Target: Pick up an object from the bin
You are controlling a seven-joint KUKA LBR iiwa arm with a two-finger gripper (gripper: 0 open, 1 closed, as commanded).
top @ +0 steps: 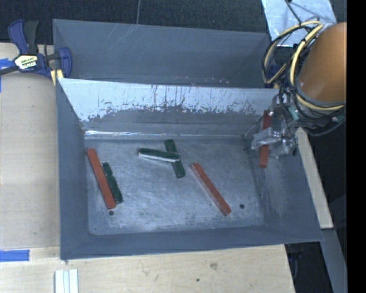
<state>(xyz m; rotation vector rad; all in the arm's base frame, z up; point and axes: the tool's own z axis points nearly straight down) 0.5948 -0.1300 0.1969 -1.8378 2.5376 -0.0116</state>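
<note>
At the right side of the grey metal bin (pixel 171 57), close to its right wall and towards the far corner, I see the hand (pixel 268 143) of the arm. Its two fingers stand narrow, closed on a short orange-red flat stick (pixel 263 158). One end of this stick shows above the fingers and the other end below them, so the stick stands almost upright in this view. Whether its lower end touches the floor of the bin I cannot tell. Behind the hand is the round orange cover (pixel 326 63) of the wrist, with yellow and black cables (pixel 280 47) looped around it.

The other things lie flat on the floor of the bin, well apart from the hand. Nearest to it is a long orange-red flat stick (pixel 210 189), lying diagonally in the middle right part. To the left of it, near the back, a dark green flat stick with a pale edge (pixel 157 156) lies almost level, and a second dark green stick (pixel 175 161) crosses its right end, touching it. At the left side of the floor another long orange-red stick (pixel 100 177) lies diagonally, and a shorter dark green stick (pixel 111 183) lies just beside it on its right, parallel to it.
</note>
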